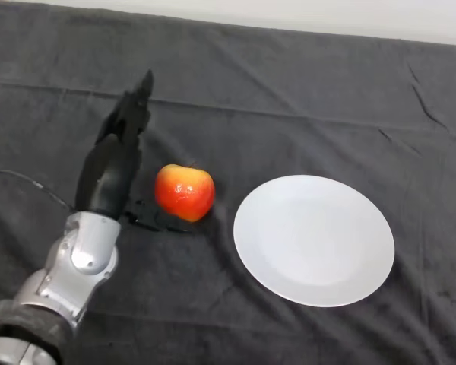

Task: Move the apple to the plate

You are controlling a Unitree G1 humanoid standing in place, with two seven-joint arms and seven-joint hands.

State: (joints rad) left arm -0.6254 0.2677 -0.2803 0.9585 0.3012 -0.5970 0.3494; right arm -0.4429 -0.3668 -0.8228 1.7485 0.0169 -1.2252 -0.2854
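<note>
A red and yellow apple [185, 192] sits upright on the dark cloth in the middle of the head view. A round white plate [314, 239] lies to its right, a small gap between them, with nothing on it. My left hand [115, 160] comes in from the lower left and is just left of the apple. Its fingers are spread wide, one pointing away from me, toward the far side of the table, the other reaching right along the apple's near side. The hand stands close beside the apple, and I cannot tell whether it touches it.
The dark cloth [289, 99] covers the whole table, with folds at the far right. The table's far edge runs along the top of the view.
</note>
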